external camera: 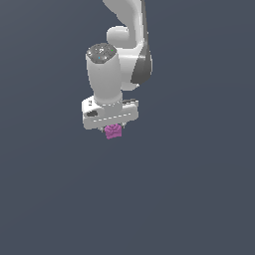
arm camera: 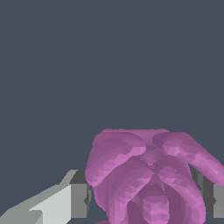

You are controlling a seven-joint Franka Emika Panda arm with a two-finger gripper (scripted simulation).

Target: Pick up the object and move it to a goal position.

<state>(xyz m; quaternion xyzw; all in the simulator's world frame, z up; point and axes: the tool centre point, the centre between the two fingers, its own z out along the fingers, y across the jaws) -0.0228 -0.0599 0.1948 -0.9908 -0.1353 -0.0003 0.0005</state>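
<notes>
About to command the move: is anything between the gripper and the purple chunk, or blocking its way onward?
Nothing visible. The purple chunk sits directly under the gripper, and the wrist view shows it between the fingers. The surrounding grey surface shows no obstacles, but no goal marker is visible either.

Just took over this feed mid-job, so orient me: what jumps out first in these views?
The small magenta-purple lumpy, rose-like chunk stands out most, sitting directly under the white robot arm's claw near the middle of the exterior view. In the wrist view it fills the space between the two grey fingers, which flank it closely. All around is a featureless dark grey-blue background.
</notes>
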